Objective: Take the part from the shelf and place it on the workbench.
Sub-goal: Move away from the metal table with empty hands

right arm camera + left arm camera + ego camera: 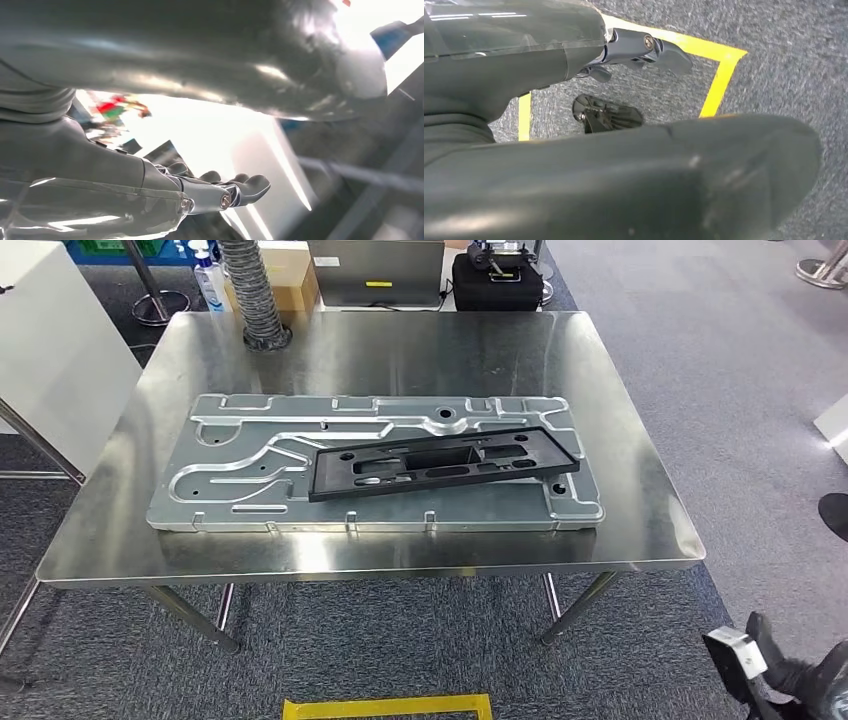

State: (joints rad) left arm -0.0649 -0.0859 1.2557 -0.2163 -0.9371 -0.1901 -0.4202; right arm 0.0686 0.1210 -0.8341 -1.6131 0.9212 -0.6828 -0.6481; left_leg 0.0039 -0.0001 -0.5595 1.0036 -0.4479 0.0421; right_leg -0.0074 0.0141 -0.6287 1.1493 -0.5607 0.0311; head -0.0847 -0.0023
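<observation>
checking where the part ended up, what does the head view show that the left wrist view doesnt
Head view alone: the steel workbench, the silver plate lying on it, and the black part resting across that plate, with the right hand low at the picture's corner. Left wrist view alone: the left hand, empty, hanging over the floor. Both share the grey carpet and the yellow tape marking on it.

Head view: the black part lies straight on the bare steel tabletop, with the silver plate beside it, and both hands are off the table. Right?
Not quite. In the head view the black part lies on top of the silver plate, not on the bare table. The plate rests on the table, and both hands are off it.
</observation>
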